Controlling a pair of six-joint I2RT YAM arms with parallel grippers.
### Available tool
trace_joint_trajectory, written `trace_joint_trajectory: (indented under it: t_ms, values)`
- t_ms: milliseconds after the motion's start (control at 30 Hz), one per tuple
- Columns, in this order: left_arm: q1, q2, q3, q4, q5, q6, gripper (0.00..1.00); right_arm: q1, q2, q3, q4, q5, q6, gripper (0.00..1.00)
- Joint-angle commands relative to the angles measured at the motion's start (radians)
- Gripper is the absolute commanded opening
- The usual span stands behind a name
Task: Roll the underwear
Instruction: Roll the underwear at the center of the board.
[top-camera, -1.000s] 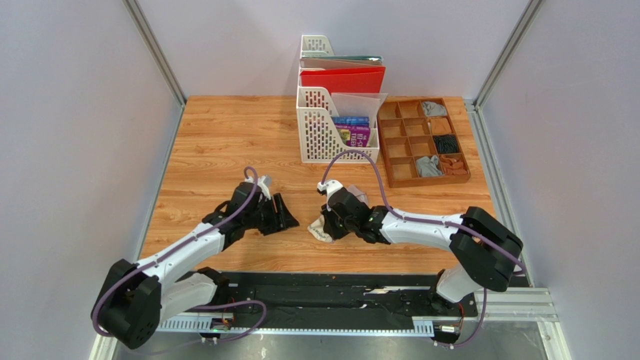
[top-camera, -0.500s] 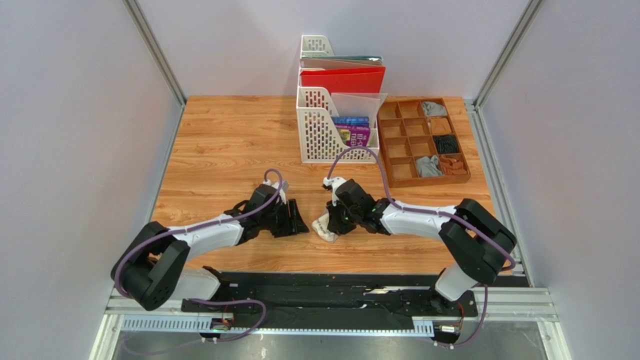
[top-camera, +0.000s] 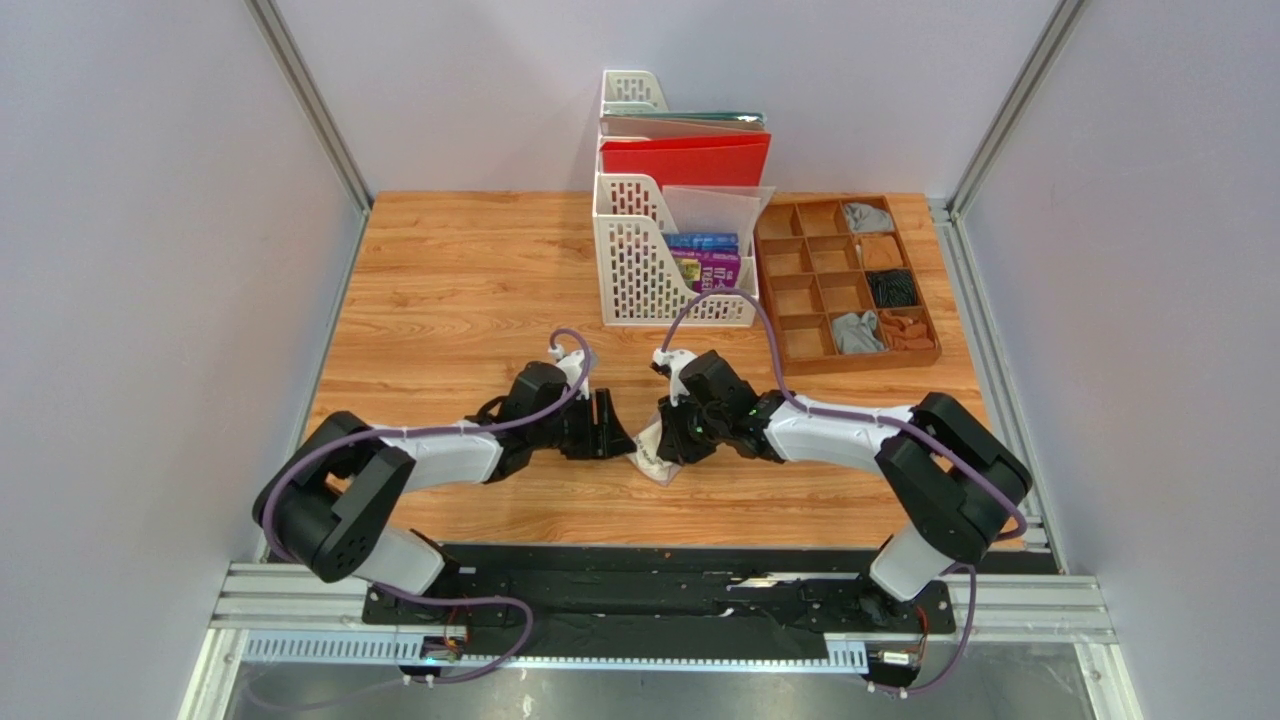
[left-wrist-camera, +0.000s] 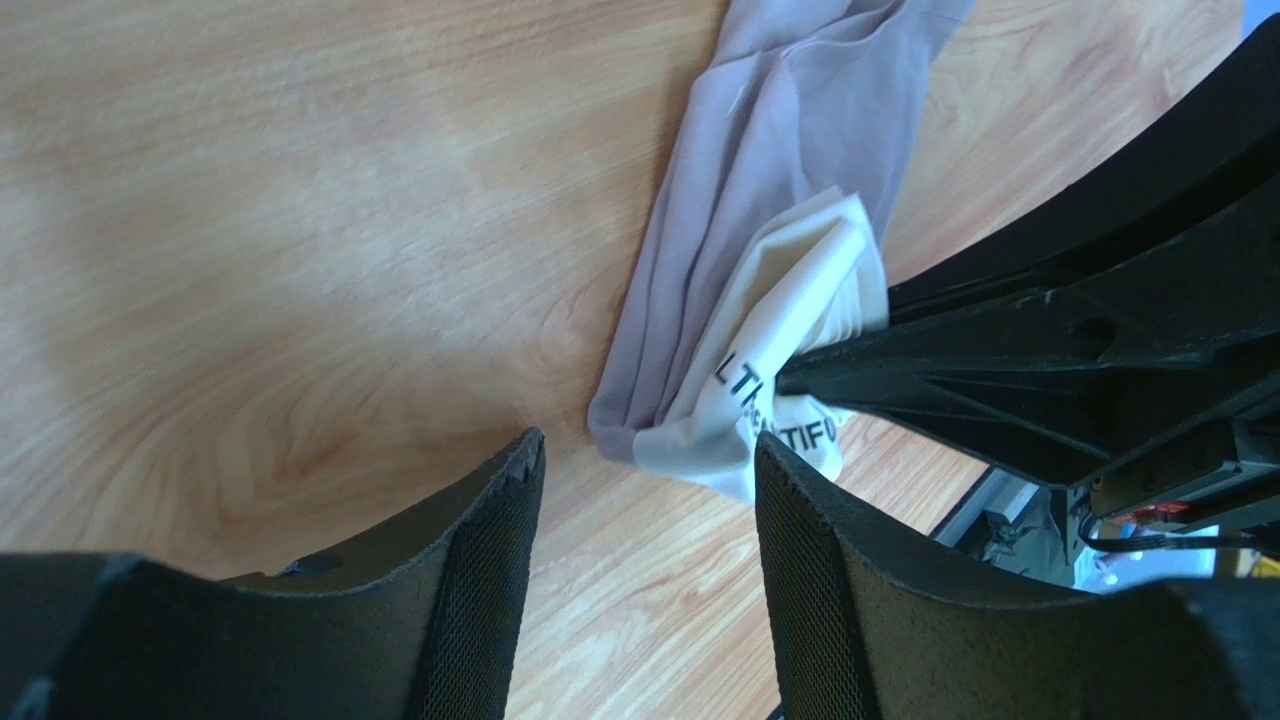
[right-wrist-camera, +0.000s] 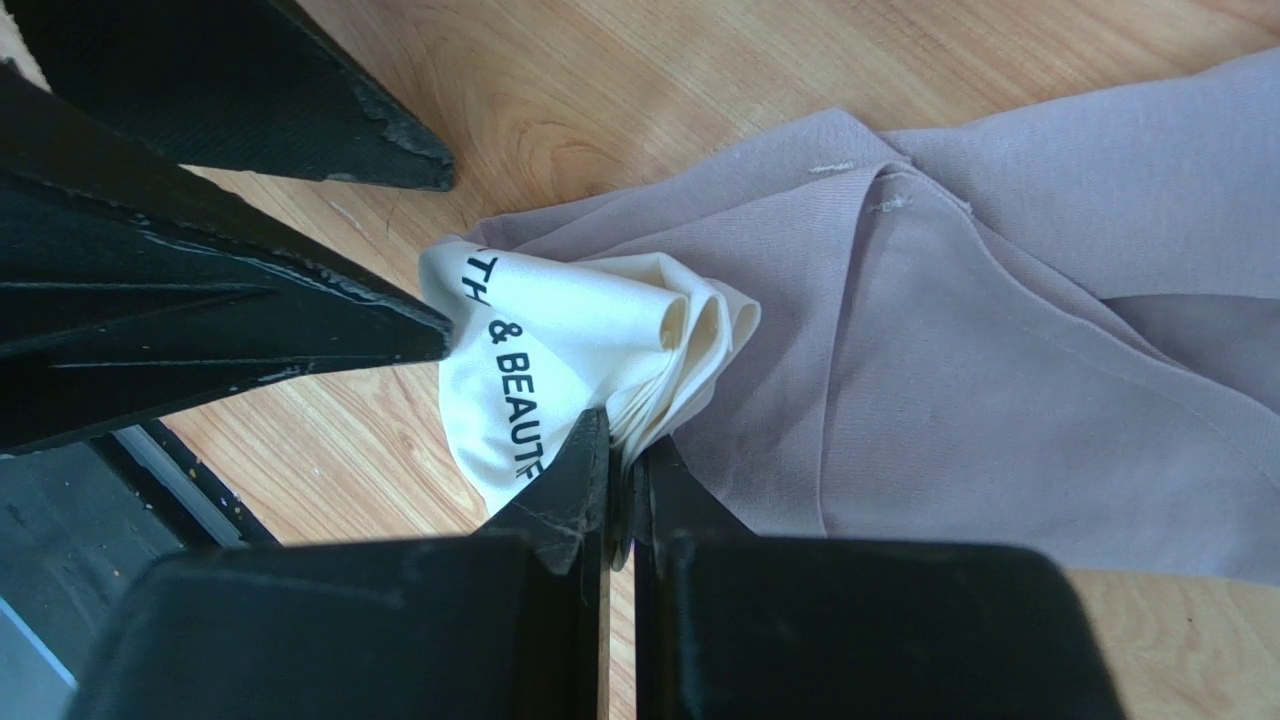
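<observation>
Right gripper (right-wrist-camera: 619, 450) jaws together, apparently pinching the cream band of the underwear (right-wrist-camera: 977, 345). Left gripper (left-wrist-camera: 646, 468) jaws apart, just left. Risk: the thin pinch slips and the folds spring open.

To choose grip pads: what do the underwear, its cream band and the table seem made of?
The underwear: thin, matte, smooth knit cloth, probably; it folds softly, with stitched seams. Its cream band: slightly glossier fabric, with printed letters. The table: wood or wood-look laminate; grain shows, faint sheen.
</observation>
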Motion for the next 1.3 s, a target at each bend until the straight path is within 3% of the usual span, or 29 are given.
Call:
trace_joint_trajectory:
  t_ms: [0,600,800,867,900,933,1033,1267]
  values:
    - [-0.003,0.055,0.03,0.075,0.027,0.067,0.6,-0.011,0.008,-0.004,0.035,-0.021,-0.023,0.0]
    - [-0.033,0.121,0.029,0.073,0.048,0.153,0.54,-0.04,0.014,0.002,0.036,-0.058,-0.025,0.0]
    - [-0.039,0.144,0.035,0.101,0.074,0.15,0.37,-0.047,0.029,0.005,0.039,-0.067,-0.026,0.0]
    - [-0.04,0.153,0.036,0.111,0.081,0.143,0.25,-0.05,0.024,0.009,0.035,-0.068,-0.025,0.07]
    - [-0.04,0.153,0.036,0.114,0.078,0.14,0.16,-0.05,0.018,0.01,0.033,-0.067,-0.025,0.15]
    - [-0.04,0.159,0.038,0.114,0.073,0.133,0.12,-0.053,0.012,0.012,0.027,-0.064,-0.026,0.31]
    - [-0.04,0.161,0.046,0.095,0.058,0.105,0.02,-0.064,-0.043,0.019,-0.014,-0.035,-0.031,0.44]
    - [-0.04,0.128,0.049,0.056,0.047,0.044,0.01,-0.078,-0.193,0.013,-0.096,0.033,-0.04,0.49]
